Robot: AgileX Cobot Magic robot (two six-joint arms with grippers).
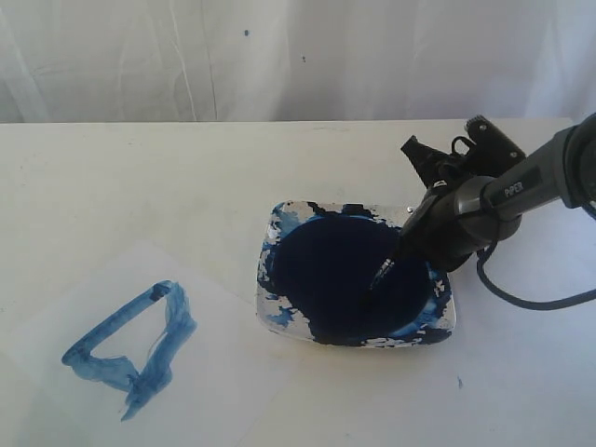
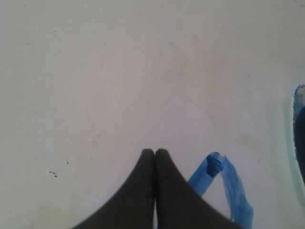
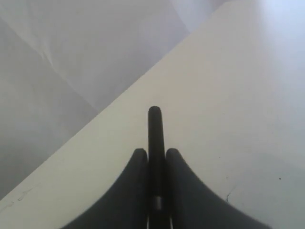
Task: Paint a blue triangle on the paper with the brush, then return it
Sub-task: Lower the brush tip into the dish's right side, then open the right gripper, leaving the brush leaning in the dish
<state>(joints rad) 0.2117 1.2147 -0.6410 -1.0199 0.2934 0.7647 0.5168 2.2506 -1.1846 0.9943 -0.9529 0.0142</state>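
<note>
A streaky blue triangle [image 1: 130, 349] lies on the white paper [image 1: 223, 391] at the front left; one of its corners [image 2: 224, 183] shows in the left wrist view. My right gripper [image 1: 416, 226] hangs over the right side of the paint dish [image 1: 279, 312], shut on the black brush [image 1: 384, 270], whose tip points down into the dark navy paint pool [image 1: 345, 279]. In the right wrist view the brush handle [image 3: 155, 143] stands between the fingers of the right gripper [image 3: 155, 153]. The left gripper [image 2: 155, 151] is shut on nothing, above the white surface beside the triangle. It does not show in the exterior view.
The dish is square, white and smeared with blue at its rim [image 1: 289, 216]; its edge [image 2: 298, 143] shows in the left wrist view. A black cable [image 1: 531, 300] hangs from the right arm, right of the dish. A white cloth backdrop [image 1: 279, 56] closes the far side.
</note>
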